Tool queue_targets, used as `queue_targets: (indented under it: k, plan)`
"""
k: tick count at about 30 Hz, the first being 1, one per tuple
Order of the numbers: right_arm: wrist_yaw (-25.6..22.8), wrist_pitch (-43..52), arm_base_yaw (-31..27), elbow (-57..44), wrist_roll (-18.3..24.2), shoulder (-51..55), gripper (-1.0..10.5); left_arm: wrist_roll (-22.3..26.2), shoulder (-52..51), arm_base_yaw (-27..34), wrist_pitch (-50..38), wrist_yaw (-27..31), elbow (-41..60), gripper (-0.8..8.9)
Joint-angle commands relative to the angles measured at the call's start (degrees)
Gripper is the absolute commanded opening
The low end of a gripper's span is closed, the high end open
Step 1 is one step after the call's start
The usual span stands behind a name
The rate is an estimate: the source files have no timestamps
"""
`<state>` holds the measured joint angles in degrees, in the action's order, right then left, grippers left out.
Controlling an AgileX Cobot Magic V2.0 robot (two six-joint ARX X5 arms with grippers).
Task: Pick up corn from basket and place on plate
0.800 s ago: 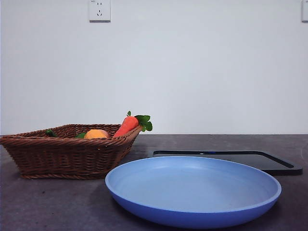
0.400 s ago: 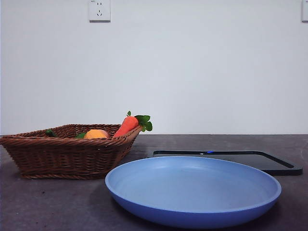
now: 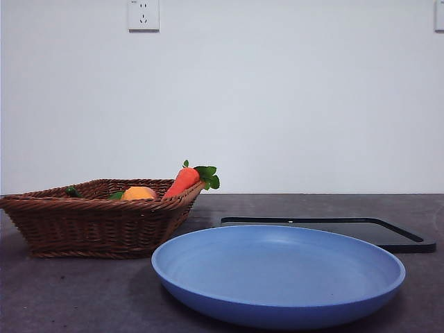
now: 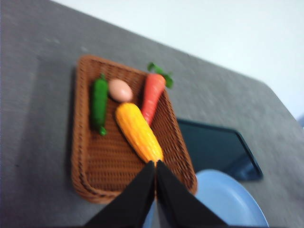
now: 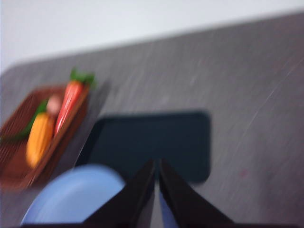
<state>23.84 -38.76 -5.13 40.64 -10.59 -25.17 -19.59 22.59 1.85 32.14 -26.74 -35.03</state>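
Yellow-orange corn [image 4: 138,132] lies diagonally inside brown wicker basket [image 4: 92,166]; light-blue plate [image 3: 277,274] sits empty just beside the basket.

Front camera looks level across the table; both wrist cameras look down (sharing the basket [image 4: 128,137]).

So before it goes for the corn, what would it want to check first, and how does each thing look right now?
1. Corn lies in the basket, top uncovered: ok.
2. Carrot lies close beside the corn, maybe touching; room for a gripper there: cannot tell.
3. Plate bare, ready to receive: ok.
4. Left gripper up on the near side of the basket, shut; must open first: not ok.
5. Right gripper up on the near side of the black tray, away from the basket: ok.
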Motion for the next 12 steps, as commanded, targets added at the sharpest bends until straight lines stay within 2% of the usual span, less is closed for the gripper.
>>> queue_targets:
  k: [1,6,9,12]
  plan:
    - [3.8,-6.4,0.1,4.6,5.5,-4.8,0.0,4.7,2.3,0.0,3.3,-2.8,-3.3,0.07]
    - [7.8,-16.1,1.0,10.5,10.6,-11.6,0.0,8.4,5.6,0.0,9.5,-7.9,-6.1,0.07]
    - [7.9,-19.8,2.6,12.4,12.6,-14.1,0.0,10.0,6.9,0.0,12.4,-11.9,-6.3,0.07]
    - [7.8,-20.5,4.6,12.7,13.0,-15.3,0.0,10.4,7.7,0.0,14.4,-12.7,-6.3,0.07]
